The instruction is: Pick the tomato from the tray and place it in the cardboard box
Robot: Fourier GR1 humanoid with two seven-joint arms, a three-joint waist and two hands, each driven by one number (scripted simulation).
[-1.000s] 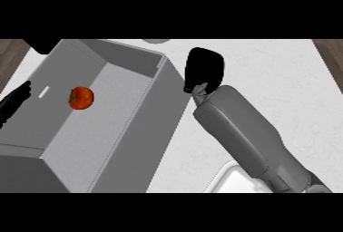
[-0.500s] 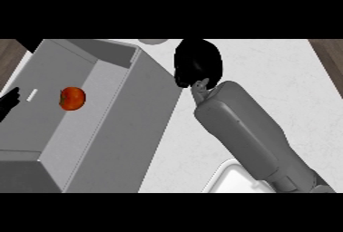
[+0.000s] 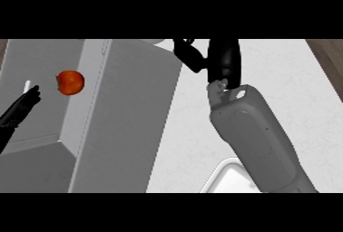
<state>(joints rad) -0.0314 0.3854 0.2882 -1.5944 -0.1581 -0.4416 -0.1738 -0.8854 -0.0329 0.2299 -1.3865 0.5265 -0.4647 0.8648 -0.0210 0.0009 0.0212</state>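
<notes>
The red tomato (image 3: 70, 82) lies inside the grey cardboard box (image 3: 127, 118) at the left, on the box floor near its far end. My right hand (image 3: 224, 59) is open above the counter, just right of the box's far right corner. Its thumb points left toward the box wall and it holds nothing. At the left edge my left hand (image 3: 20, 113) rests open, its straight fingers pointing up toward the tomato without touching it. A corner of the white tray (image 3: 231, 179) shows at the bottom, partly under my right forearm.
The pale counter top (image 3: 295, 90) stretches to the right of my right forearm. A brown strip (image 3: 330, 59) runs along the far right edge. The box's tall right wall stands between the tomato and my right hand.
My right hand has turned and spread from a rounded shape to open, with the thumb out, and drawn slightly right of the box. The tomato stays in the box.
</notes>
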